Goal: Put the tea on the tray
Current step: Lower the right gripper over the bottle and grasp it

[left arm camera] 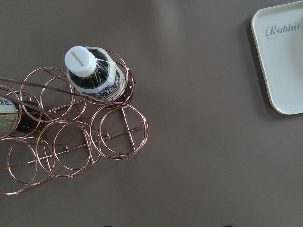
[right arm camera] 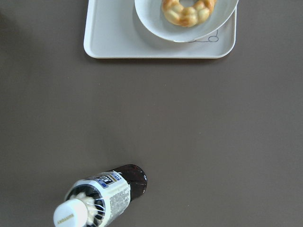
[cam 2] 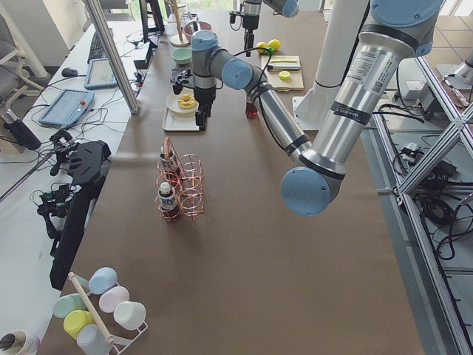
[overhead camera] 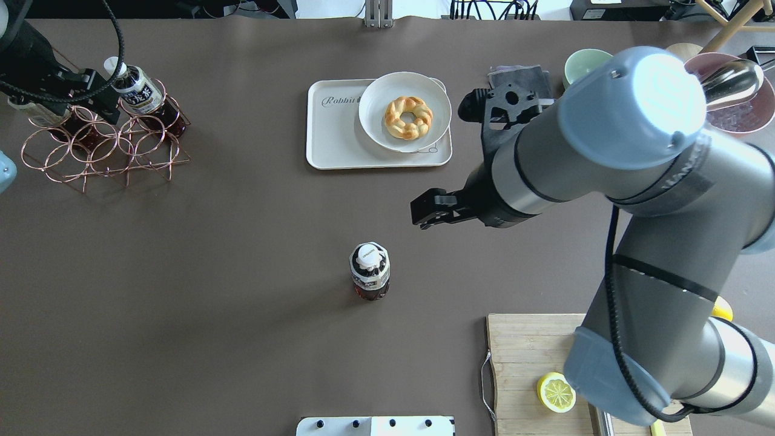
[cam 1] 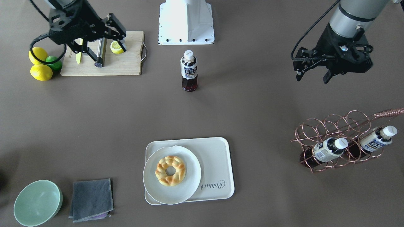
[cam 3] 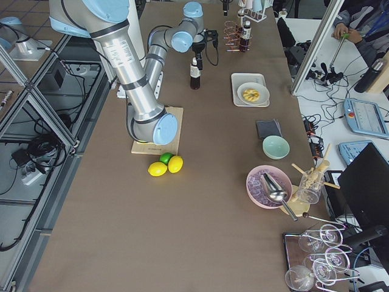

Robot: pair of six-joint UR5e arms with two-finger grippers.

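Hovering right end effector (cam 1: 107, 53) spread wide, empty; tea (cam 1: 189, 71) untouched

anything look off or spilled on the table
Nothing spilled. The round white plate carrying the braided ring pastry overhangs the rim of the cream rectangular plastic tray, covering much of it. One small clear tea bottle stands upright alone, mid-table.

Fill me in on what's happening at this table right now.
Nothing is being held at this moment. One tea bottle stands upright alone in mid-table, not on the tray, which carries a plate with a ring pastry. The right gripper hangs open and empty, raised above the table. The left gripper hangs open above the copper wire rack, where two more bottles sit.
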